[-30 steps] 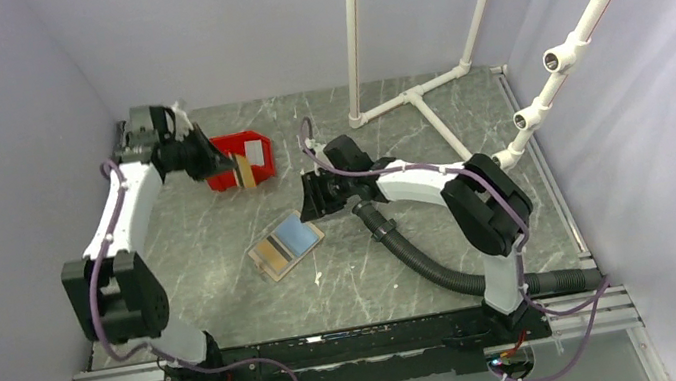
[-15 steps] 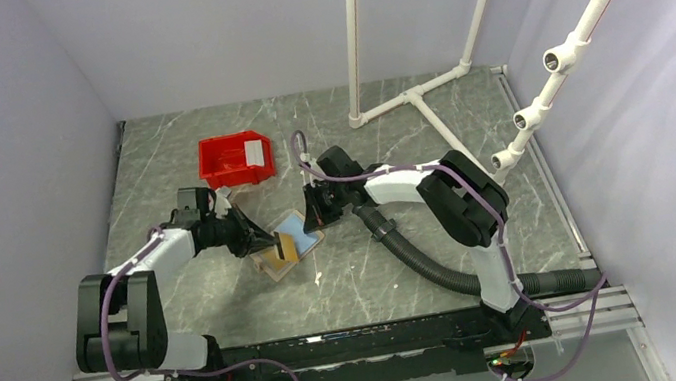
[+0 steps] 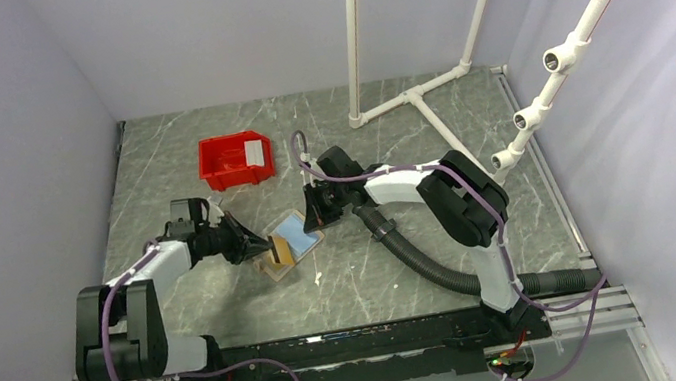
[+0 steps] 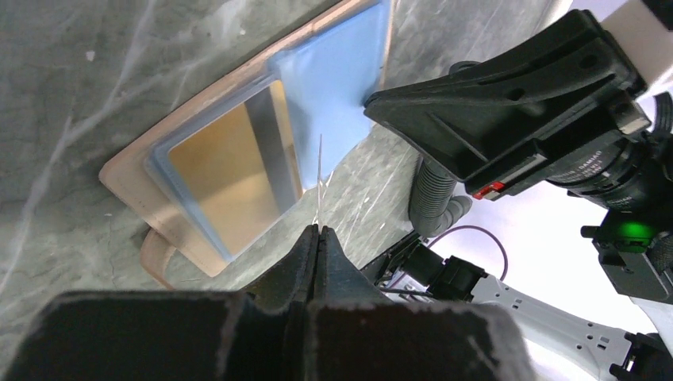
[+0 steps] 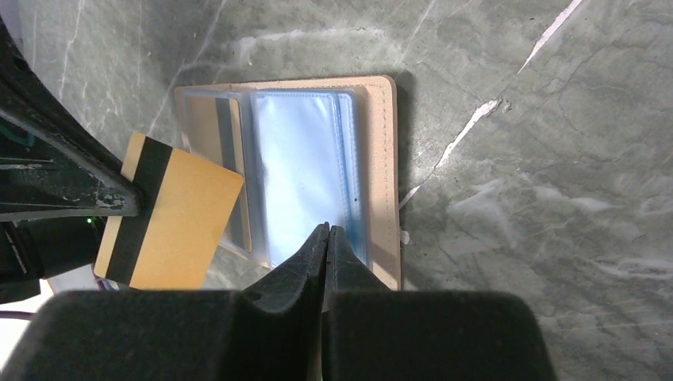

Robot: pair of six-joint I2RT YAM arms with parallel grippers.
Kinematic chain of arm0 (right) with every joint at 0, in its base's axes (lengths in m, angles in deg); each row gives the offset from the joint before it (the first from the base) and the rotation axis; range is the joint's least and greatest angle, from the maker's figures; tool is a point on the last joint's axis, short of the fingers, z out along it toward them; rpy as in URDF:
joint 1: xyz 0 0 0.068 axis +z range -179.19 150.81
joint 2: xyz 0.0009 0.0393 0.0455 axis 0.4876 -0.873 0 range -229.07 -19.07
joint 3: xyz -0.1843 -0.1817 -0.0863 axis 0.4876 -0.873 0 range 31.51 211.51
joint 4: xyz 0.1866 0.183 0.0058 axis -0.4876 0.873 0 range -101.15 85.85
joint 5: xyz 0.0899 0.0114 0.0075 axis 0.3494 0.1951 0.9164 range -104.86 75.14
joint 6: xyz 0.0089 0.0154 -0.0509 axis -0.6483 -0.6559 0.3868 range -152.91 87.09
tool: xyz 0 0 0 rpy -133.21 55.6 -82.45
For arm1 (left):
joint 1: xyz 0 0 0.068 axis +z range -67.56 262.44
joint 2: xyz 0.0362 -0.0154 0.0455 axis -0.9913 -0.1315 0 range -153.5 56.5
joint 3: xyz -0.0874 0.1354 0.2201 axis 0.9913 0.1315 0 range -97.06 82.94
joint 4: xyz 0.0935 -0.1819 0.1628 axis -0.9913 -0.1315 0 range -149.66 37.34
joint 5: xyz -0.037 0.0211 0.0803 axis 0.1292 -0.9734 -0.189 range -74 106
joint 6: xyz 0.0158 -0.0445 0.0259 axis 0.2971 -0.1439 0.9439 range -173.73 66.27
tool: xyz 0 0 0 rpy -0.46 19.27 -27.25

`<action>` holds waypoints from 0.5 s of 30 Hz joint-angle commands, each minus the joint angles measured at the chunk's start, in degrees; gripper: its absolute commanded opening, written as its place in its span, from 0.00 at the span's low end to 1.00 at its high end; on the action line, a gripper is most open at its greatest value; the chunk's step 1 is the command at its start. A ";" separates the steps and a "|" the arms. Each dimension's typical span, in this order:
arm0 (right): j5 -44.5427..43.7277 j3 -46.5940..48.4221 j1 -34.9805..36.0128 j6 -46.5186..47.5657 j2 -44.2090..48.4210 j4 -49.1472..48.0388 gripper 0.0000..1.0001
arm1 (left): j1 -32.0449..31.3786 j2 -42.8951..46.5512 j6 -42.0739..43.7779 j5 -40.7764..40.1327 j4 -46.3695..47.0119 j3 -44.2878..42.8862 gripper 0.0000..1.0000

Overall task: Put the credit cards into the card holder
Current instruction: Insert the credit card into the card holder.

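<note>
Gold-brown, black-striped: clamps that credit card [image 5: 171,214] tight in the left gripper [image 3: 256,246], gripping its outer end and tipping it on edge at the left side of the card holder [image 5: 381,159], lined up for a pocket. Cannot tell whether touching yet. Shows the holder open and flat, clear sleeves up, with another gold card [image 4: 230,182] inside its left pocket. Presses on the holder's right-hand sleeve with the right gripper [image 5: 325,238], jaws fully closed, likely pinning it against sliding during the feed. Reaches low and stretched from left of the holder; bends in from its right. Leaves a whitish card [image 3: 255,151] in the red bin [image 3: 234,161] behind the holder.
</note>
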State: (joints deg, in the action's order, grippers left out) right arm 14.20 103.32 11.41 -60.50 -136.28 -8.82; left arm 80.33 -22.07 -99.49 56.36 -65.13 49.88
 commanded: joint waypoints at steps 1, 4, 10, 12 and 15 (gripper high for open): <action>-0.08 -0.03 -0.08 0.31 -0.57 -2.09 0.00 | 0.41 1.58 -0.02 0.97 3.06 0.47 0.00; -0.03 0.10 -0.08 0.43 -0.51 -2.10 0.00 | 0.44 0.76 -0.34 1.28 4.10 1.09 0.00; 0.08 0.11 -0.08 0.44 -0.51 -2.06 0.00 | 0.54 1.04 0.73 -0.22 2.47 0.81 0.00; 0.03 0.00 -0.10 0.35 -0.62 -2.09 0.00 | 0.53 0.90 0.55 -0.20 3.08 1.15 0.00; 0.10 0.02 -0.08 0.35 -0.77 -2.06 0.00 | 0.55 -0.16 0.30 0.25 4.14 1.71 0.00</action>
State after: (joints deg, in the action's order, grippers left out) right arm 14.22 103.32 11.41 -60.52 -136.30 -8.87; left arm 80.55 -21.48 -99.62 56.31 -63.07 50.89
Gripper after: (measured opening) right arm 0.007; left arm 0.009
